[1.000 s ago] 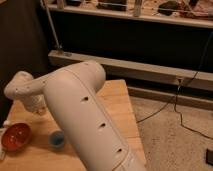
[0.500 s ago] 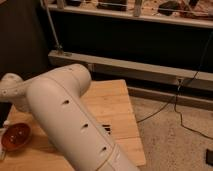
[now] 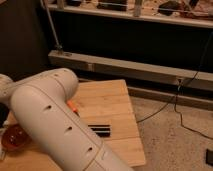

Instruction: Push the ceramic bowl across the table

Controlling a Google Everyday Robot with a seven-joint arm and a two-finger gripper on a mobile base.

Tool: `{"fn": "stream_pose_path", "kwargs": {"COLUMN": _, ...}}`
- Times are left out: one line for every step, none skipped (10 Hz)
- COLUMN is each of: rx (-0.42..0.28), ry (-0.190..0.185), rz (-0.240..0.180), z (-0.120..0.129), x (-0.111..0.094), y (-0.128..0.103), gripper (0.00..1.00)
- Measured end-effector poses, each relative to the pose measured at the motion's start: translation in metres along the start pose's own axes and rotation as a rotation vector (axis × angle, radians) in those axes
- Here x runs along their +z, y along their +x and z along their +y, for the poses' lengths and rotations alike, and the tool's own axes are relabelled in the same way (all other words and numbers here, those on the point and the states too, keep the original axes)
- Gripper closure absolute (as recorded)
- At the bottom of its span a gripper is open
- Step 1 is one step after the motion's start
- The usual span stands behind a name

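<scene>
The end effector, closed with any load unseen, hides behind the big white arm point(image 3: 55, 125) — its gap to the orange bowl point(image 3: 14, 137) on the wooden surface point(image 3: 107, 100) is unclear. An off-centre push could slide the orange bowl off the edge.

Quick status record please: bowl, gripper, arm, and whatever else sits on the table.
bowl: left side of table, partly behind arm
arm: fills lower left of view
gripper: hidden behind arm; jaws shut
contact with bowl: cannot tell
also on table: black object, orange object, both beside arm
</scene>
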Motion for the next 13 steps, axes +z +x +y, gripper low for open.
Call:
{"fn": "stream_pose_path", "kwargs": {"rx": 0.001, "ry": -0.013, "rz": 0.012, "z": 0.006, "x": 0.003, "y": 0.000, "gripper": 1.00}}
{"fn": "stream_pose_path", "kwargs": {"rx": 0.002, "ry": -0.028, "rz": 0.034, "z": 0.013, "x": 0.008, "y": 0.002, "gripper": 1.00}}
{"fn": "stream_pose_path", "kwargs": {"rx": 0.001, "ry": -0.040, "rz": 0.053, "z": 0.019, "x": 0.013, "y": 0.006, "gripper": 1.00}}
{"fn": "stream_pose_path", "kwargs": {"rx": -0.001, "ry": -0.051, "rz": 0.068, "z": 0.024, "x": 0.017, "y": 0.009, "gripper": 1.00}}
{"fn": "stream_pose_path", "kwargs": {"rx": -0.002, "ry": -0.060, "rz": 0.080, "z": 0.027, "x": 0.020, "y": 0.011, "gripper": 1.00}}
{"fn": "stream_pose_path", "kwargs": {"rx": -0.003, "ry": -0.074, "rz": 0.094, "z": 0.031, "x": 0.024, "y": 0.014, "gripper": 1.00}}
{"fn": "stream_pose_path", "kwargs": {"rx": -0.006, "ry": -0.085, "rz": 0.101, "z": 0.033, "x": 0.026, "y": 0.016, "gripper": 1.00}}
{"fn": "stream_pose_path", "kwargs": {"rx": -0.011, "ry": -0.097, "rz": 0.106, "z": 0.036, "x": 0.027, "y": 0.017, "gripper": 1.00}}
{"fn": "stream_pose_path", "kwargs": {"rx": -0.018, "ry": -0.111, "rz": 0.109, "z": 0.039, "x": 0.026, "y": 0.018, "gripper": 1.00}}
{"fn": "stream_pose_path", "kwargs": {"rx": -0.025, "ry": -0.119, "rz": 0.109, "z": 0.040, "x": 0.024, "y": 0.019, "gripper": 1.00}}
{"fn": "stream_pose_path", "kwargs": {"rx": -0.037, "ry": -0.123, "rz": 0.111, "z": 0.042, "x": 0.020, "y": 0.023, "gripper": 1.00}}
{"fn": "stream_pose_path", "kwargs": {"rx": -0.048, "ry": -0.124, "rz": 0.113, "z": 0.043, "x": 0.016, "y": 0.028, "gripper": 1.00}}
{"fn": "stream_pose_path", "kwargs": {"rx": -0.070, "ry": -0.122, "rz": 0.124, "z": 0.045, "x": 0.012, "y": 0.040, "gripper": 1.00}}
